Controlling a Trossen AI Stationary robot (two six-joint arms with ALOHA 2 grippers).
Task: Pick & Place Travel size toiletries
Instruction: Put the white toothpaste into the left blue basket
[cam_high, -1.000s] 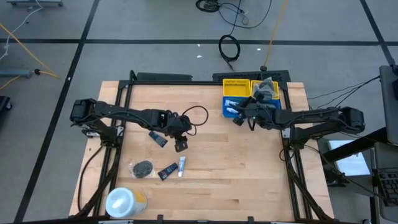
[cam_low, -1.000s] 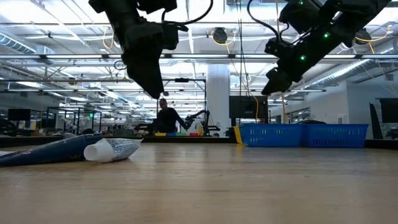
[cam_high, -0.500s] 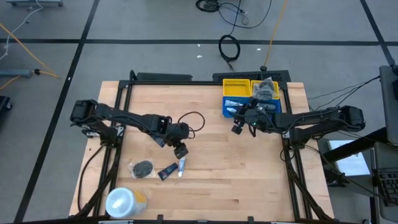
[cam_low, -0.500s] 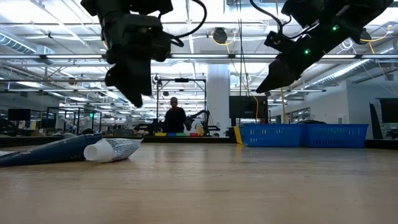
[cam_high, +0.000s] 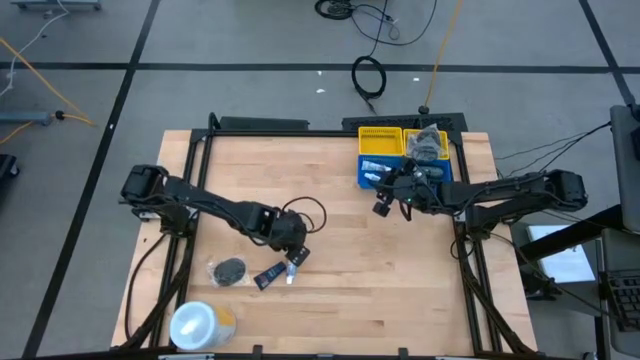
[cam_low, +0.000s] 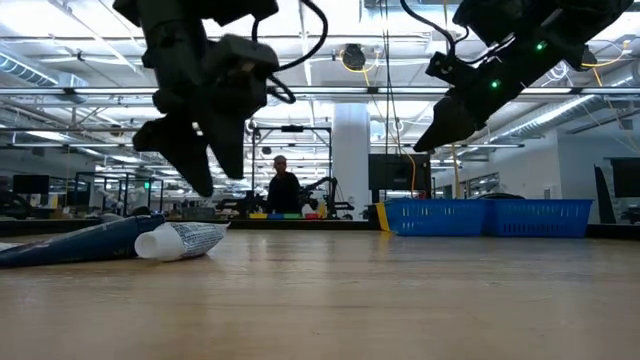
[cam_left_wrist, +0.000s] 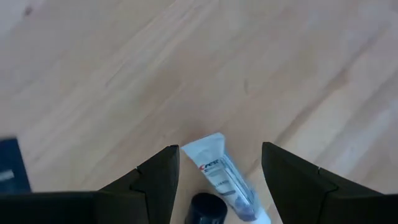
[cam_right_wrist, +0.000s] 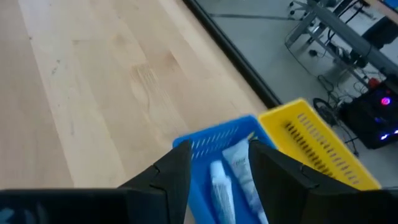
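Observation:
A small white tube (cam_high: 292, 266) with a white cap lies flat on the wooden table, next to a dark navy tube (cam_high: 268, 276) and a dark grey round flat piece (cam_high: 228, 270). My left gripper (cam_high: 294, 252) hangs open just above the white tube (cam_left_wrist: 225, 180), pointing steeply down, one finger on either side and clear of it. In the low view the left gripper (cam_low: 192, 172) is above the two lying tubes (cam_low: 178, 240). My right gripper (cam_high: 383, 206) is open and holds nothing, raised beside the blue basket (cam_right_wrist: 211, 140), which holds white tubes (cam_right_wrist: 219, 182).
A yellow basket (cam_high: 381, 140) stands behind the blue basket (cam_high: 372, 176) at the far right. A large white-and-yellow roll (cam_high: 200, 324) sits at the near left corner. Another dark blue item (cam_left_wrist: 11, 169) lies off to one side of the left gripper. Bare wood fills the table's middle.
My left gripper has moved toward the near edge and down toward the white tube, rolling about its own axis as it went. My right gripper has swung a little away from the blue basket toward the near edge. The toiletries have stayed where they were.

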